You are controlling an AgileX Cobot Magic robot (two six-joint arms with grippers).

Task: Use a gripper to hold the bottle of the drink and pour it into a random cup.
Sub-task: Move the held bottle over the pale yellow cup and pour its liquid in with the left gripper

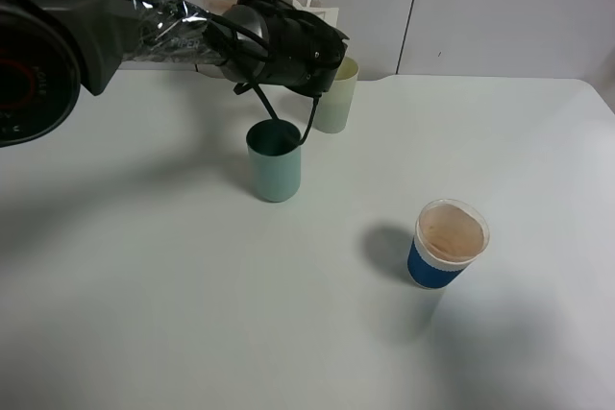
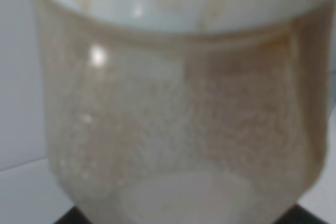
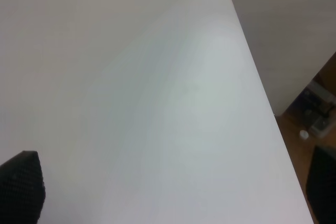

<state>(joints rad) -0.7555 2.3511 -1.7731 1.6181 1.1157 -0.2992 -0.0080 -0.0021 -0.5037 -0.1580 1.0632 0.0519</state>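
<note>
Writing: small red lettering on the black arm joint behind the tool, too small to read. The bottle showed no readable label in the blurred wrist view.

Counts: three cups, one bottle, two grippers.

The left gripper, black with a looping black cable, was clamped on the small clear plastic bottle. The bottle filled the left wrist view, with a white rim at its neck and brownish specks on its wall. In the overhead view the gripper body hid it.

The tall pale yellow-green plastic cup stood right under the tool's front end, partly covered by it. The teal-green tumbler stood just beside the tool on the near side, with the cable loop hanging at its rim. The blue cup with a white rim stood well apart from the tool, out to its right and nearer the camera. Its inside looked pinkish-brown; liquid or residue, could not tell.

All cups stood upright on the white table.

The right gripper was out over bare table near an edge, jaws wide and holding nothing. One black fingertip was sharp; the other side was only a dark blur.
</note>
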